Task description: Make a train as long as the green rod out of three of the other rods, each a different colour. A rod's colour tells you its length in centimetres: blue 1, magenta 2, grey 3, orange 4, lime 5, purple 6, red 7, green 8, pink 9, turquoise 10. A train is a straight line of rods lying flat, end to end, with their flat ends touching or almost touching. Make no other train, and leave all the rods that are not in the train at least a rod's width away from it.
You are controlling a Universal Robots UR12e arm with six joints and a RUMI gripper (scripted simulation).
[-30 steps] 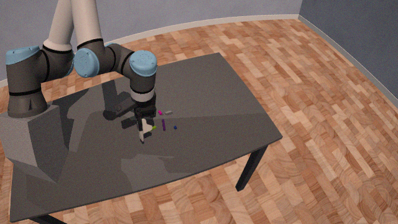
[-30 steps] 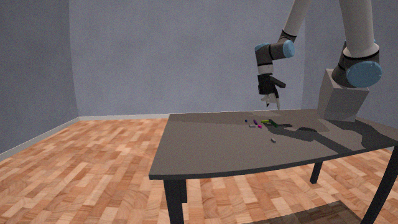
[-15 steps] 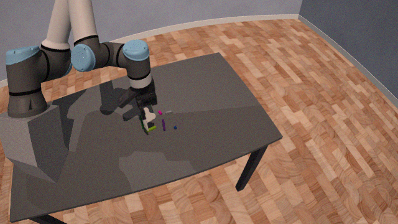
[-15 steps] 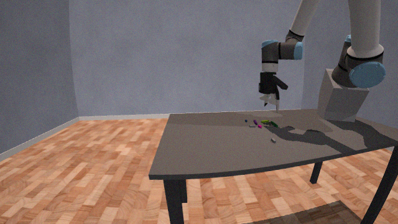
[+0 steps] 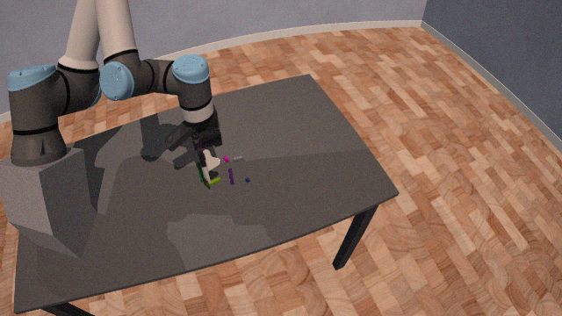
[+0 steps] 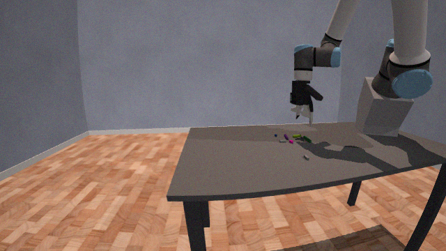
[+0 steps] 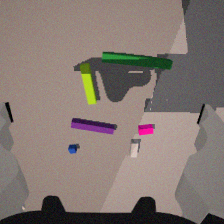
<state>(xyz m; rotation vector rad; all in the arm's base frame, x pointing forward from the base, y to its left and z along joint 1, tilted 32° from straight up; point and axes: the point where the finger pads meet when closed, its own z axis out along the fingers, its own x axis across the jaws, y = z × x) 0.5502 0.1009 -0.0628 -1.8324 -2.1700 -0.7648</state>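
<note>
My gripper (image 5: 210,163) is open and empty. It hovers above the cluster of rods, as the exterior view also shows (image 6: 303,115). In the wrist view the green rod (image 7: 137,61) lies across the top. The lime rod (image 7: 88,83) lies at a right angle to it, near its left end. Below lie the purple rod (image 7: 93,125), the magenta rod (image 7: 146,129), a short grey rod (image 7: 134,148) and the blue rod (image 7: 73,148), all apart from each other. In the top view I see the green rod (image 5: 200,172), lime rod (image 5: 214,181), purple rod (image 5: 231,175), magenta rod (image 5: 226,159), grey rod (image 5: 237,158) and blue rod (image 5: 247,180).
A second small grey rod (image 6: 306,157) lies alone on the table, apart from the cluster. The robot's base block (image 5: 41,193) stands at the table's left side. The arm casts dark shadows over the green and lime rods.
</note>
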